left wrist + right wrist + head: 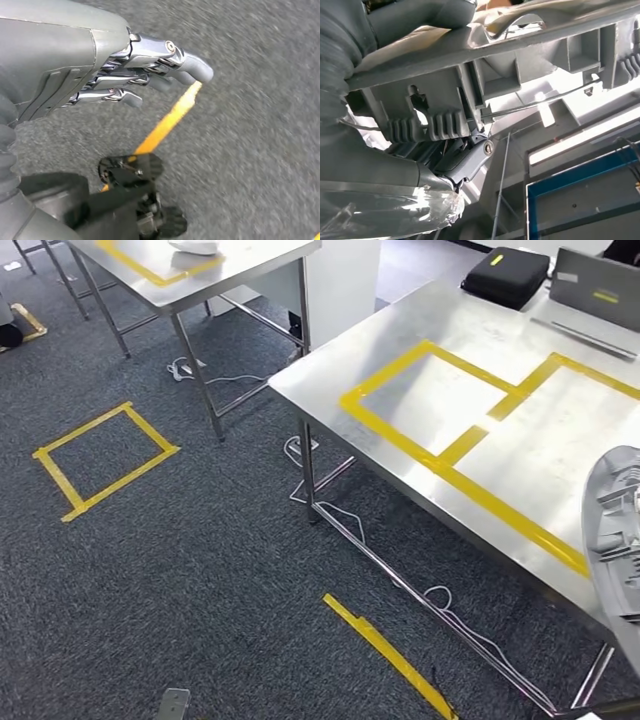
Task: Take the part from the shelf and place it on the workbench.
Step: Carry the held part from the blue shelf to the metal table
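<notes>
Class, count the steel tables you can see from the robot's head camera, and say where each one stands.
2. One steel table stands at the far left; the nearer workbench, marked with yellow tape, is on the right. Others may lie outside the picture.

No words, numbers, brand names or signs can be read in any of the views. The small yellow patches on the black case (506,276) and the grey laptop (596,288) on the far side of the workbench (423,340) are too small to show any lettering. The yellow tape on the workbench and carpet (189,570) forms plain outlines with nothing written on it, as does the tape strip (170,120) just beyond the left hand's fingertips (200,70). The grey part (478,75) bears no legible marking.
</notes>
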Available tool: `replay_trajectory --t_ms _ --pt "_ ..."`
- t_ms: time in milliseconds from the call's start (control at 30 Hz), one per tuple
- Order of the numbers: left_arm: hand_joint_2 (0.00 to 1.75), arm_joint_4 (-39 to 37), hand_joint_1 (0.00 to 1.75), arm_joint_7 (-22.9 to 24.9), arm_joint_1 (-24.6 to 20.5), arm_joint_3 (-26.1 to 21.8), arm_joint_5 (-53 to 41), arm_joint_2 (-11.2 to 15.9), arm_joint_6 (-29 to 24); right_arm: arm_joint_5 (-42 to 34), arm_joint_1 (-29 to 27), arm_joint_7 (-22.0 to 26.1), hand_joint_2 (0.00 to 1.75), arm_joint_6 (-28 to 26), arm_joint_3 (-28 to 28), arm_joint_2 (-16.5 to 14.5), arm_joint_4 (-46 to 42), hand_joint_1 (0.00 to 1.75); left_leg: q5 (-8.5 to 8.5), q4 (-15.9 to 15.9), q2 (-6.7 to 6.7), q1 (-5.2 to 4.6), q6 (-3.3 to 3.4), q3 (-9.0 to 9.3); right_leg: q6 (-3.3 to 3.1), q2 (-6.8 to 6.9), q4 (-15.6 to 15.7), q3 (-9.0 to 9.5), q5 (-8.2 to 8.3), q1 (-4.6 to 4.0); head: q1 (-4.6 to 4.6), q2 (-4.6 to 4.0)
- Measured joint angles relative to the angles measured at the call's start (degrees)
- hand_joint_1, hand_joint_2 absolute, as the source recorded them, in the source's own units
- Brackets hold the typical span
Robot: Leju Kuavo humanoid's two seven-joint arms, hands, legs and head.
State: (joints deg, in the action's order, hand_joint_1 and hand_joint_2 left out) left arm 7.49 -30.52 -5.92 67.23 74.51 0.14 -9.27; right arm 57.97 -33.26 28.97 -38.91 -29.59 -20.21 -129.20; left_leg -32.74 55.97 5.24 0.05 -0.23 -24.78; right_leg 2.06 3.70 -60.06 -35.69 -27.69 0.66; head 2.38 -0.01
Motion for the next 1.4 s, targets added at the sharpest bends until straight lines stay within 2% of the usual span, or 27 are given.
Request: replay_trajectory --t_ms 67,133,200,267,300,333,367,400,467,500,567,600,667,700,733,800,833,867,933,1000,1067,1133,1200,1300,1333,1367,1400 --pt "1.75 0.0 0.00 0.0 -0.2 0.1 0.1 0.1 -0.1 0.1 -0.2 -0.1 1.75 0.0 0.0 0.0 0.1 1.75 -0.50 0.1 0.73 -0.20 -0.47 0.48 -1.41 -1.14 0.1 0.23 -0.15 0.03 -0.27 0.01" --pt "1.75 0.0 0.00 -0.1 -0.4 0.3 0.3 0.1 -0.1 0.2 -0.4 -0.2 1.75 0.0 -0.1 0.0 0.1 1.75 -0.68 2.7 -1.06 0.08 -0.80 -0.58 -2.04 -2.47 0.2 0.72 -0.25 0.14 -0.55 0.01" --pt "1.75 0.0 0.00 -0.1 -0.4 0.4 0.4 0.1 -0.2 0.3 -0.5 -0.1 1.75 0.0 -0.1 0.0 0.2 1.75 -2.47 9.8 -3.70 0.32 -1.02 -4.85 -2.58 -3.73 0.3 1.36 -0.68 0.12 -0.74 0.01" --pt "1.75 0.0 0.00 -0.1 -0.3 0.6 0.4 0.1 -0.1 0.3 -0.5 -0.1 1.75 0.0 0.0 0.0 0.2 1.75 -5.86 16.7 -4.54 0.33 -1.00 -9.97 -3.00 -5.24 0.3 2.09 -1.34 -0.10 -0.81 0.01" --pt "1.75 0.0 0.00 -0.1 -0.2 0.7 0.4 0.1 -0.1 0.3 -0.5 -0.1 1.75 0.0 -0.1 0.0 0.2 1.75 -6.73 18.2 -4.63 0.27 -0.80 -11.69 -3.10 -6.05 0.3 2.61 -1.72 -0.30 -0.83 0.01" --pt "1.75 0.0 0.00 -0.1 -0.1 0.7 0.4 0.1 -0.1 0.3 -0.6 -0.1 1.75 0.0 -0.1 0.0 0.2 1.75 -6.31 17.9 -4.75 0.14 -0.40 -12.61 -3.17 -6.86 0.3 3.26 -2.13 -0.55 -0.81 0.01" --pt "1.75 0.0 0.00 -0.1 -0.1 0.8 0.4 0.1 -0.2 0.3 -0.6 -0.1 1.75 0.0 -0.1 0.0 0.2 1.75 -4.35 16.0 -5.08 -0.10 0.20 -12.70 -3.23 -7.65 0.3 4.02 -2.57 -0.80 -0.81 0.01" --pt "1.75 0.0 0.00 -0.1 -0.1 0.8 0.4 0.1 -0.2 0.3 -0.7 -0.1 1.75 0.0 -0.1 0.0 0.2 1.75 -1.08 12.8 -5.91 -0.48 1.00 -12.28 -3.30 -8.38 0.4 4.59 -3.04 -0.93 -0.80 0.01" --pt "1.75 -0.1 0.00 -0.1 -0.1 0.9 0.4 0.4 -0.2 0.3 -0.5 -0.1 1.75 0.0 0.0 0.0 0.3 1.75 4.51 6.7 -8.78 -1.58 2.66 -11.44 -3.24 -9.82 0.5 5.38 -3.90 -1.02 -0.60 0.00" --pt "1.75 -0.2 0.00 -0.1 0.0 0.9 0.4 0.5 -0.2 0.3 -0.5 0.0 1.75 0.0 0.0 0.0 0.3 1.75 5.98 4.7 -9.85 -2.02 3.14 -11.14 -3.10 -10.57 0.6 5.49 -4.19 -0.89 -0.54 0.00" --pt "1.75 -0.2 0.00 0.0 -0.1 0.9 0.4 0.6 -0.3 0.4 -0.6 0.0 1.75 0.0 0.0 0.0 0.4 1.75 6.41 2.8 -9.74 -2.36 3.33 -10.47 -2.65 -11.62 0.6 5.93 -4.11 -0.74 -0.61 0.01" --pt "1.75 -0.2 0.00 0.0 -0.2 0.9 0.4 0.6 -0.3 0.4 -0.7 -0.1 1.75 0.0 0.0 0.0 0.4 1.75 6.51 2.3 -9.01 -2.30 3.27 -9.89 -2.45 -11.07 0.3 6.09 -4.26 -0.81 -0.62 0.01" --pt "1.75 -0.2 0.00 0.0 -0.4 0.9 0.4 0.6 -0.3 0.4 -0.8 -0.1 1.75 0.0 0.0 0.0 0.5 1.75 6.25 1.8 -7.61 -2.12 3.48 -8.70 -1.81 -7.79 -2.5 4.88 -5.84 -1.04 -0.45 0.00" --pt "1.75 -0.2 0.00 0.0 -0.4 0.9 0.4 0.5 -0.3 0.5 -0.7 -0.1 1.75 0.0 0.1 0.0 0.5 1.75 5.91 1.7 -6.88 -2.04 3.57 -8.26 -1.46 -5.89 -5.4 3.16 -7.34 -1.05 -0.40 0.00" --pt "1.75 -0.2 0.00 0.0 -0.3 0.9 0.4 0.4 -0.3 0.5 -0.7 0.0 1.75 0.0 0.1 0.0 0.5 1.75 5.50 1.7 -6.15 -1.98 3.63 -7.96 -1.07 -4.76 -8.9 0.95 -8.86 -0.94 -0.33 0.00" --pt "1.75 -0.2 0.00 0.0 -0.2 1.0 0.4 0.3 -0.3 0.5 -0.7 0.0 1.75 0.0 0.2 0.0 0.6 1.75 4.64 1.7 -4.69 -1.71 3.38 -7.27 -0.43 -4.17 -14.3 -3.14 -10.22 -0.53 -0.34 0.01" --pt "1.75 -0.2 0.00 0.0 -0.1 1.0 0.4 0.2 -0.3 0.6 -0.8 -0.1 1.75 0.0 0.2 0.0 0.6 1.75 4.16 1.7 -4.07 -1.48 3.14 -6.75 -0.11 -4.02 -14.4 -3.95 -9.24 -0.29 -0.32 0.01" --pt "1.75 -0.2 0.00 0.0 -0.1 1.0 0.5 0.2 -0.3 0.6 -0.8 -0.1 1.75 0.0 0.2 0.0 0.7 1.75 3.62 1.7 -3.53 -1.22 2.83 -6.05 0.23 -3.78 -12.4 -3.63 -7.09 -0.02 -0.33 0.01" --pt "1.75 -0.3 0.00 0.0 -0.1 1.0 0.5 0.2 -0.3 0.6 -1.0 -0.2 1.75 0.0 0.4 0.0 1.0 1.75 2.49 1.8 -2.78 -0.86 1.98 -4.73 1.03 -3.07 -5.5 -1.32 -2.24 0.43 -0.25 0.01" --pt "1.75 -0.3 0.00 0.0 -0.4 1.0 0.6 0.2 -0.3 0.5 -1.4 -0.3 1.75 0.0 0.8 0.0 1.3 1.75 1.67 2.0 -2.30 -0.90 1.18 -4.34 0.57 -2.61 -1.0 0.26 -0.90 0.40 -0.10 0.00" --pt "1.75 -0.3 0.00 0.0 -0.5 1.0 0.6 0.2 -0.3 0.6 -2.0 -0.7 1.75 0.5 1.2 0.0 1.7 1.75 1.30 2.1 -2.08 -0.97 0.71 -4.25 -0.73 -2.69 -0.2 0.71 -1.44 0.22 -0.18 0.00" --pt "1.75 -0.3 0.00 -0.1 -0.5 1.1 0.8 0.3 -0.3 1.0 -2.4 -1.2 1.75 2.2 1.2 0.0 2.1 1.75 1.17 3.5 -2.64 -0.80 0.33 -4.60 -1.33 -3.00 -0.1 1.34 -1.41 0.35 -0.38 0.01" --pt "1.75 -0.3 0.00 -0.1 -0.4 1.3 1.1 0.2 -0.3 1.8 -2.5 -1.4 1.75 4.6 1.2 0.0 2.4 1.75 -0.20 8.9 -3.78 -0.61 -0.06 -7.51 -1.81 -3.26 0.1 2.12 -1.83 0.43 -0.50 0.01" --pt "1.75 -0.3 0.00 -0.2 -0.2 1.4 1.4 0.2 -0.2 3.1 -2.5 -1.0 1.75 7.2 1.2 0.0 2.9 1.75 -4.26 18.6 -4.55 -0.59 -0.08 -14.13 -2.37 -3.69 0.1 3.31 -2.90 0.05 -0.59 0.01" --pt "1.75 -0.3 0.00 -0.2 -0.2 1.5 1.4 0.2 -0.2 3.4 -2.5 -0.8 1.75 7.6 1.2 0.0 3.0 1.75 -4.11 19.1 -4.61 -0.69 0.24 -15.18 -2.48 -3.82 0.1 3.86 -3.33 -0.16 -0.59 0.01" --pt "1.75 -0.3 0.00 -0.2 -0.2 1.6 1.4 0.2 -0.2 3.6 -2.5 -0.8 1.75 7.9 1.2 0.0 3.2 1.75 -2.59 17.8 -4.66 -0.90 0.74 -15.27 -2.56 -3.91 0.1 4.54 -3.80 -0.37 -0.59 0.01" --pt "1.75 -0.3 0.00 -0.2 -0.2 1.7 1.5 0.2 -0.2 3.7 -2.5 -0.8 1.75 8.0 1.2 0.0 3.3 1.75 0.04 14.9 -4.68 -1.29 1.42 -14.53 -2.59 -3.92 0.2 5.30 -4.32 -0.53 -0.57 0.01"
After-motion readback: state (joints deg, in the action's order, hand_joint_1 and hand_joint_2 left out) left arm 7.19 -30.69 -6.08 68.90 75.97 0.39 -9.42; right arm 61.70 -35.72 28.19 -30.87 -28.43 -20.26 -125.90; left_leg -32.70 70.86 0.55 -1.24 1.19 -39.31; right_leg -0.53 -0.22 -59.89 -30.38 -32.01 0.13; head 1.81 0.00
